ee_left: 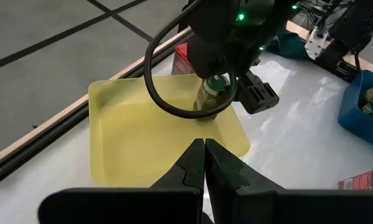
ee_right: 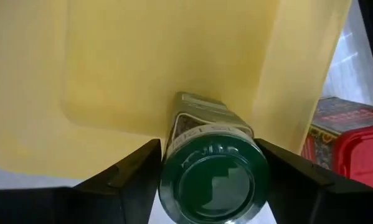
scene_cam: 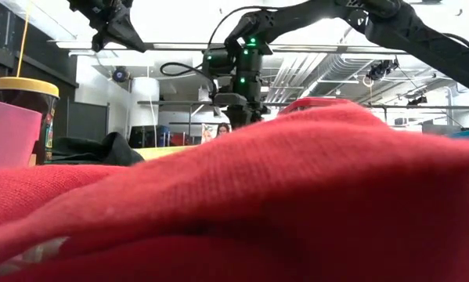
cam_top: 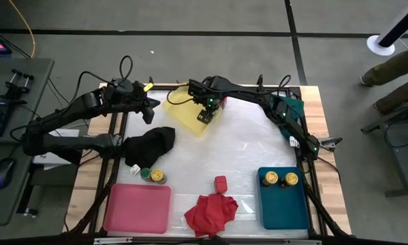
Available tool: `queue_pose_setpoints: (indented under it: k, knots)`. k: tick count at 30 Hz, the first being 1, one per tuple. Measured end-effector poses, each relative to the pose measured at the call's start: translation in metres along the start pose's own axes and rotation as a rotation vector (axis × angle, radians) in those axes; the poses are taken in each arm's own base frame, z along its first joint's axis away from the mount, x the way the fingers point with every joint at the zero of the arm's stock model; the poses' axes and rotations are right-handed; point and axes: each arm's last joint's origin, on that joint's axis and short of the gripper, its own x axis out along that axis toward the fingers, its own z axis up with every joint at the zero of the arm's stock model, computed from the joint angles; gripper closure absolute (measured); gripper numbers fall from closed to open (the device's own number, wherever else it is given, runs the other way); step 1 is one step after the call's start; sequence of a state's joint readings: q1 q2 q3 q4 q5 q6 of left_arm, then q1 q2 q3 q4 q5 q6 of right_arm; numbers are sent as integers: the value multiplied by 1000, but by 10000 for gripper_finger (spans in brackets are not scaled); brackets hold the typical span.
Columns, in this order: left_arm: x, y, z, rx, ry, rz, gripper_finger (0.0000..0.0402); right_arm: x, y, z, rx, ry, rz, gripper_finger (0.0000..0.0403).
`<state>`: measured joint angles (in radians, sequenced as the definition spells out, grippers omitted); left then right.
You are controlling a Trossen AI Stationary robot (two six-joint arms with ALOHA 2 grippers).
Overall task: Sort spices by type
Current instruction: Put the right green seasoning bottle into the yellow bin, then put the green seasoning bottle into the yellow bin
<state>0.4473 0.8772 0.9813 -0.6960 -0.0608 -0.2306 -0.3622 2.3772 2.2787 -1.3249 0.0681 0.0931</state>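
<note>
Desk (cam_top: 244,146), pale sheet over a wooden top, carrying trays, cloths and spice containers.

Yellow tray (cam_top: 189,109): far side, left of centre. A green-lidded jar (ee_right: 214,177) stands upright near one edge of it, base on the tray floor. The right gripper (ee_right: 214,186) is over this jar, one dark finger at each side of the lid; a thin gap shows at each side, so the fingers look eased off rather than clamped, and whether they touch the jar cannot be told for certain.

Red square box (ee_right: 345,140): just beside the yellow tray, off its edge, next to the green-lidded jar.

Teal tray (cam_top: 283,204): near right. Two yellow-lidded jars (cam_top: 280,179) stand side by side at its far end.

Pink tray (cam_top: 139,207): near left. Just beyond its far edge, on the desk, a green-lidded jar (cam_top: 146,174) and a yellow-lidded jar (cam_top: 159,177), touching or nearly so.

Second red box (cam_top: 221,182): near centre, just beyond the red cloth (cam_top: 210,212).

Black cloth (cam_top: 151,144): left, between the yellow and pink trays.

Left gripper (ee_left: 204,152): hovers by the left end of the yellow tray, fingers pressed together on nothing.
</note>
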Motion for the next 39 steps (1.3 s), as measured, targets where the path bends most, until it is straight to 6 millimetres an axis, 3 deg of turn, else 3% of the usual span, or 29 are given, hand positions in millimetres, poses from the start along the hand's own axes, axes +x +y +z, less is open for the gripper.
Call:
queue_pose_setpoints:
  k: [8,13,18,25,29,33,39]
  knots:
    - [0,0,0,0,-1,3,401,-7,-4,5,-36,-49,5,152]
    - [-11,-2,7,57,4,-3,391,-35,-17,10,-36,-158,9,151]
    - [-29,-13,6,114,117,-75,343,-71,-33,5,-26,-263,12,151]
    - [-41,-41,-35,136,508,-289,241,-116,-44,-11,-34,-348,57,151]
    - [-45,-65,-59,144,632,-387,194,-132,-42,-21,-49,-356,98,151]
    - [-50,-88,-81,221,666,-378,171,-140,-40,-30,-72,-320,101,150]
    - [-47,-125,-116,431,640,-358,167,-146,-38,-40,-89,-271,105,150]
